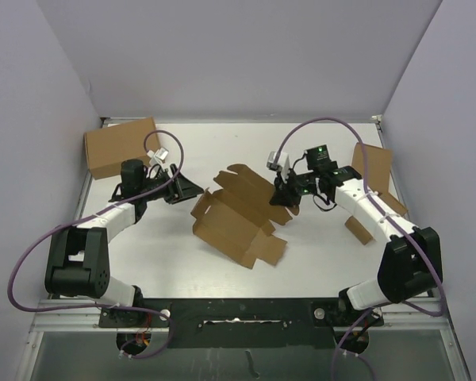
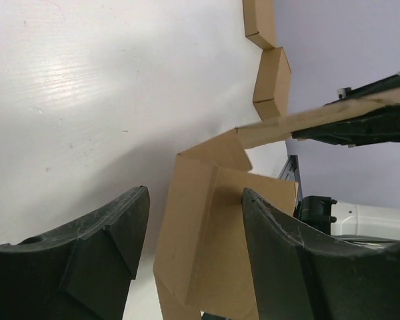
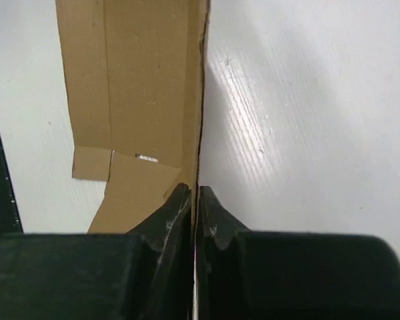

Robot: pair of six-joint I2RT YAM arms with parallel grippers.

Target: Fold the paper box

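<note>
**A:** What's there, counted, biggest first?

**B:** One white table [image 1: 325,258], walled on three sides. Two arms. One paper box [image 1: 238,221], half-folded, lying mid-table between the arms with its flaps splayed. One closed carton [image 1: 120,147] in the far-left corner. More brown cardboard [image 1: 374,163] sits far right, partly behind the right arm. I cannot tell whether that is one box or two.

**A:** And the claws?

**B:** The right gripper [image 1: 285,198] is pinched tight on a raised flap at the paper box's far-right side. Its wrist view shows the jaws closed on the thin cardboard edge. The left gripper [image 1: 192,190] is part open just beside the box's left end, with a panel between its fingers [image 2: 107,227]. Whether they touch it I cannot tell.

**A:** Room to move?

**B:** There is bare table in front of the paper box and behind it. The carton is well apart from it.
</note>
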